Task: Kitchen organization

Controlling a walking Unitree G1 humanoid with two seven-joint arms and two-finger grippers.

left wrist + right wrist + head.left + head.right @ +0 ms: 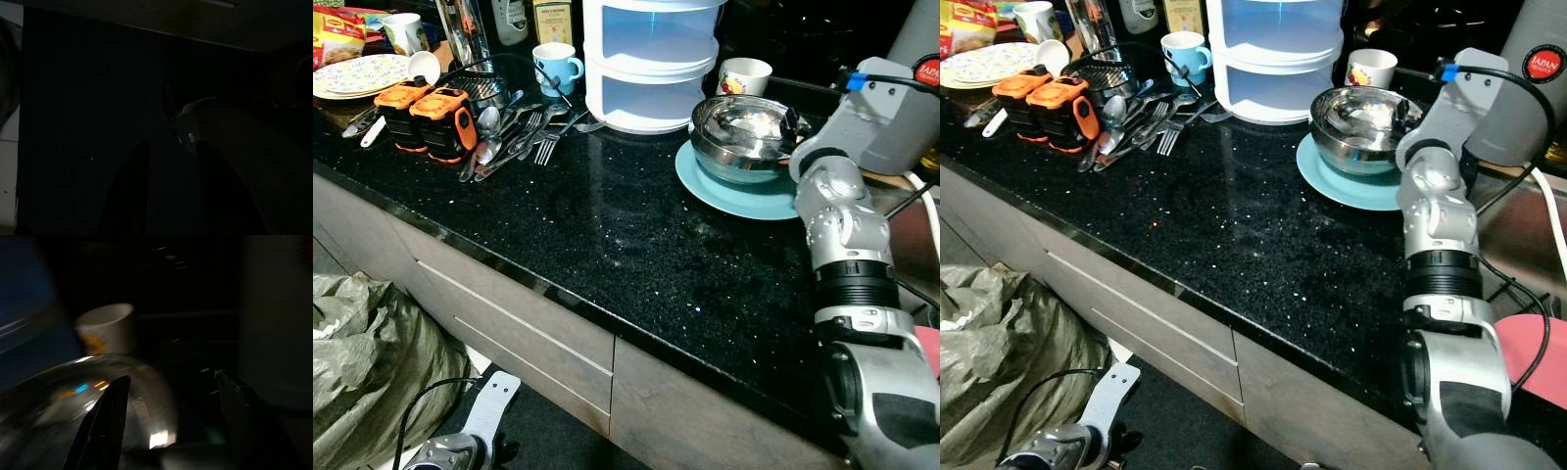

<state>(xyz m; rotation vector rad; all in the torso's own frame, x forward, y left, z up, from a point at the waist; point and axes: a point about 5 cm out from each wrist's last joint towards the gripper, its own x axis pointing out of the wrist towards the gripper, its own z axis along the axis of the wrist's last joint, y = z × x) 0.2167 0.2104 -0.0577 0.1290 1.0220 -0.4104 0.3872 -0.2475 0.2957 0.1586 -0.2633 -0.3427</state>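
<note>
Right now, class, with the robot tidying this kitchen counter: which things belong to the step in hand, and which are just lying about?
In hand:
- right end effector, fingers open at the bowl's rim
- steel bowl
- blue plate under it

Lying about:
- loose cutlery
- blue mug
- white tiered container
- printed cup
- orange batteries
- patterned plate

Bare black counter [607, 235] lies open in front; cutlery [514, 132], tiered container [651, 59] and steel bowls [744, 137] crowd behind.
</note>
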